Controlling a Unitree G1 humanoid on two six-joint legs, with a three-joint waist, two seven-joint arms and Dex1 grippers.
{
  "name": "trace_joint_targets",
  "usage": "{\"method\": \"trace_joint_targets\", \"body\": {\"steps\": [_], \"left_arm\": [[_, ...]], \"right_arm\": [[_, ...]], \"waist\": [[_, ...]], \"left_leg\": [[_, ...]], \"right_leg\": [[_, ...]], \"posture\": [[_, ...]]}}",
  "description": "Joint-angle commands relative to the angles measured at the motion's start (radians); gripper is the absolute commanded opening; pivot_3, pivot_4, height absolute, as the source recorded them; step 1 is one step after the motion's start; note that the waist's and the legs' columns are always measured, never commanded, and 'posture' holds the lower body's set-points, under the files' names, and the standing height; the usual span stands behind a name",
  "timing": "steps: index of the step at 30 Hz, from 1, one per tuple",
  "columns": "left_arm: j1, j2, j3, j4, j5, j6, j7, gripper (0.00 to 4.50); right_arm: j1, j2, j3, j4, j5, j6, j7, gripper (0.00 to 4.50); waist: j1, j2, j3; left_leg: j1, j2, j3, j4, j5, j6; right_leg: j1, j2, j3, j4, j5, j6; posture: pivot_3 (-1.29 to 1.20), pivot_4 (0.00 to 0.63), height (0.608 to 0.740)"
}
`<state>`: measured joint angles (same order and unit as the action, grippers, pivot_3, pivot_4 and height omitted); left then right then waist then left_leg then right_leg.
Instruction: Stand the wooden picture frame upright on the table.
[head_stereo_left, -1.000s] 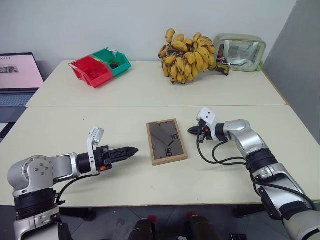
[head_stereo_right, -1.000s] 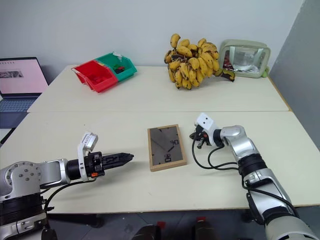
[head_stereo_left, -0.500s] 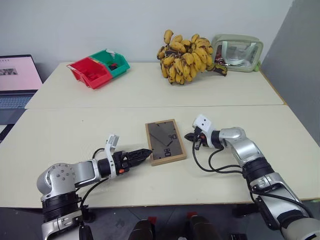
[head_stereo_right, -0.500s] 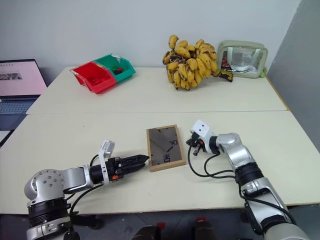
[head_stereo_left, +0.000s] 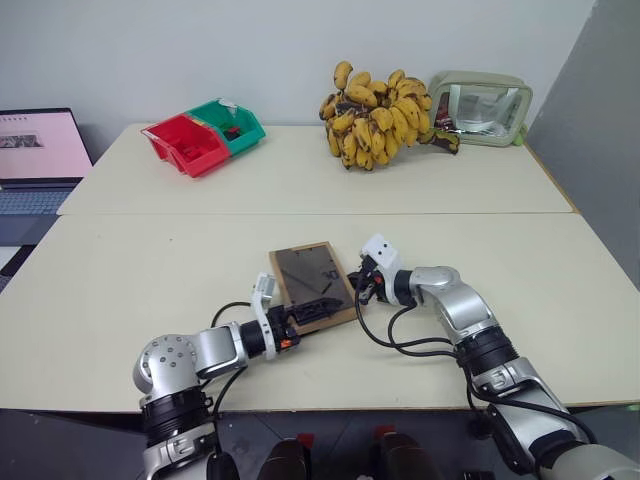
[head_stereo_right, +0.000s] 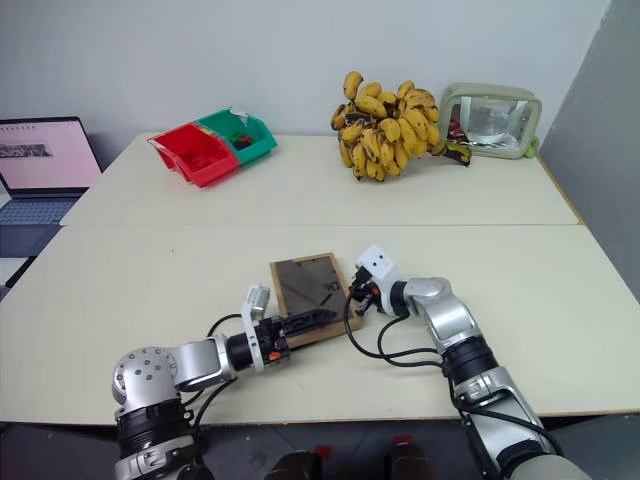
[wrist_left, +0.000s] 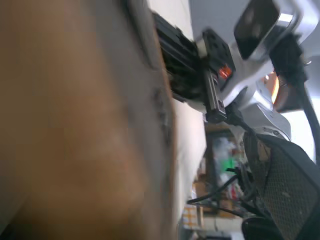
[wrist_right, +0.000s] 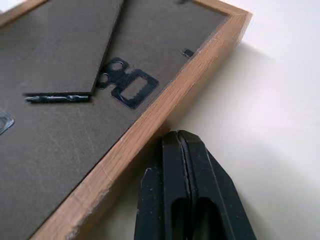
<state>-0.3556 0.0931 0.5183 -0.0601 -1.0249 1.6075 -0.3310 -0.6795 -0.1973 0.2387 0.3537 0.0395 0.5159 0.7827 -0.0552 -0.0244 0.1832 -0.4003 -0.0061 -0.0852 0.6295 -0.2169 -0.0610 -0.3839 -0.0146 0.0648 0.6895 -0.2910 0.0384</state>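
We are reaching in from both sides toward the wooden picture frame (head_stereo_left: 311, 285), which is lying back-up near the middle of the table (head_stereo_left: 150, 260), its dark grey panel facing the ceiling and its near-left end looking slightly raised. Our left arm is lying low along the near edge, forearm stretched toward the right, and the left gripper (head_stereo_left: 318, 303) is standing open at the frame's near-left corner, one black finger resting across the grey back and the other hidden below the wood; the left wrist view is showing blurred wood close against the lens. Our right arm is bending in from the right, elbow out, and the right gripper (wrist_right: 181, 150) is pointing left with its fingers (wrist_right: 172, 170) pressed shut on nothing, their tips meeting the frame's right wooden edge beside the small metal hanger (wrist_right: 126, 86).

A second ago both grippers were standing close beside the frame, the left one just off its left edge; since then each has closed in, the left jaws have spread, and the frame has turned a little and shifted left.

Beyond the seam, the red bin (head_stereo_left: 185, 143), green bin (head_stereo_left: 228, 120), bananas (head_stereo_left: 375, 115), pale green case (head_stereo_left: 480, 100) and laptop (head_stereo_left: 40, 150) are sitting untouched.
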Motion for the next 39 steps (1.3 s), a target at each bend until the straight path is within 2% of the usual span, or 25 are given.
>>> {"method": "trace_joint_targets", "body": {"steps": [1, 5, 8, 14, 20, 23, 26, 28, 31, 34, 39], "left_arm": [[0.006, -0.016, 0.036, -0.048, -0.088, 0.007, 0.048, 4.04], [0.007, -0.003, 0.055, -0.050, -0.126, 0.007, 0.090, 3.33], [-0.007, 0.010, 0.089, -0.044, -0.131, 0.006, 0.126, 2.56], [-0.010, 0.007, 0.148, -0.039, -0.154, -0.005, 0.193, 1.41], [0.023, 0.006, 0.133, -0.066, -0.169, -0.012, 0.233, 1.40], [0.012, 0.039, 0.114, -0.091, -0.168, -0.036, 0.229, 1.40], [-0.029, 0.130, 0.078, -0.119, -0.174, -0.072, 0.166, 1.40], [-0.055, 0.219, 0.028, -0.128, -0.160, -0.109, 0.086, 1.40], [-0.093, 0.371, -0.078, -0.136, -0.088, -0.215, -0.077, 1.40], [-0.125, 0.478, -0.174, -0.116, -0.006, -0.333, -0.223, 1.40], [-0.160, 0.574, -0.297, -0.091, 0.103, -0.484, -0.389, 1.40]], "right_arm": [[0.010, -0.008, -0.013, -0.044, 0.014, 0.018, -0.011, 0.00], [0.017, -0.021, -0.011, -0.045, 0.015, 0.017, -0.012, 0.00], [0.018, -0.030, -0.013, -0.037, 0.016, 0.013, -0.016, 0.00], [0.031, -0.048, -0.013, -0.041, 0.023, 0.012, -0.014, 0.00], [0.028, -0.067, -0.022, -0.053, 0.039, 0.019, 0.010, 0.00], [-0.003, -0.129, -0.045, -0.069, 0.064, 0.033, 0.070, 0.00], [-0.060, -0.222, -0.077, -0.081, 0.120, 0.082, 0.172, 0.47], [-0.106, -0.279, -0.093, -0.101, 0.182, 0.140, 0.271, 0.99], [-0.214, -0.322, -0.122, -0.093, 0.246, 0.212, 0.344, 1.62], [-0.315, -0.309, -0.141, -0.062, 0.286, 0.237, 0.371, 2.22], [-0.444, -0.211, -0.184, -0.005, 0.374, 0.269, 0.378, 3.38]], "waist": [[0.000, 0.000, 0.000], [-0.001, 0.000, 0.000], [-0.001, 0.000, 0.000], [0.000, 0.000, 0.000], [0.000, 0.000, 0.000], [0.001, 0.000, 0.000], [0.001, -0.001, 0.002], [0.001, -0.001, 0.002], [-0.003, -0.001, 0.003], [-0.008, -0.001, 0.003], [-0.004, -0.001, 0.003]], "left_leg": [[0.000, 0.000, 0.000, 0.000, 0.000, 0.000], [0.000, 0.000, 0.000, 0.000, 0.000, 0.000], [0.000, 0.000, 0.000, 0.000, 0.000, 0.000], [0.000, 0.000, 0.000, 0.000, 0.000, 0.000], [0.000, 0.000, 0.000, 0.000, 0.000, 0.000], [0.000, 0.000, 0.000, 0.000, 0.000, 0.000], [-0.001, 0.000, 0.000, 0.000, 0.000, 0.000], [-0.001, -0.001, 0.000, 0.000, 0.000, 0.000], [-0.002, -0.001, 0.001, -0.002, 0.000, -0.001], [-0.001, 0.000, 0.002, -0.004, 0.000, -0.001], [-0.002, 0.001, 0.002, -0.005, -0.002, -0.003]], "right_leg": [[0.000, 0.000, 0.000, 0.000, 0.000, 0.000], [0.000, 0.001, 0.000, 0.000, 0.000, 0.000], [0.000, 0.003, 0.000, 0.000, 0.000, 0.000], [0.000, 0.004, 0.000, -0.001, 0.000, 0.000], [0.000, 0.004, 0.000, -0.001, 0.000, 0.000], [0.000, 0.004, 0.000, -0.001, 0.000, 0.000], [0.000, 0.004, 0.000, -0.002, 0.000, 0.000], [-0.001, 0.005, 0.000, -0.002, 0.000, 0.000], [-0.001, 0.008, 0.001, -0.004, 0.000, 0.000], [-0.002, 0.011, 0.001, -0.006, 0.001, -0.001], [-0.003, 0.010, 0.002, -0.008, 0.000, -0.001]], "posture": [[0.00, 0.150, 0.740], [0.00, 0.150, 0.740], [0.00, 0.150, 0.740], [0.00, 0.150, 0.740], [0.00, 0.150, 0.740], [0.00, 0.150, 0.740], [0.00, 0.150, 0.740], [0.00, 0.150, 0.740], [0.00, 0.150, 0.740], [0.00, 0.150, 0.740], [0.00, 0.150, 0.740]]}}
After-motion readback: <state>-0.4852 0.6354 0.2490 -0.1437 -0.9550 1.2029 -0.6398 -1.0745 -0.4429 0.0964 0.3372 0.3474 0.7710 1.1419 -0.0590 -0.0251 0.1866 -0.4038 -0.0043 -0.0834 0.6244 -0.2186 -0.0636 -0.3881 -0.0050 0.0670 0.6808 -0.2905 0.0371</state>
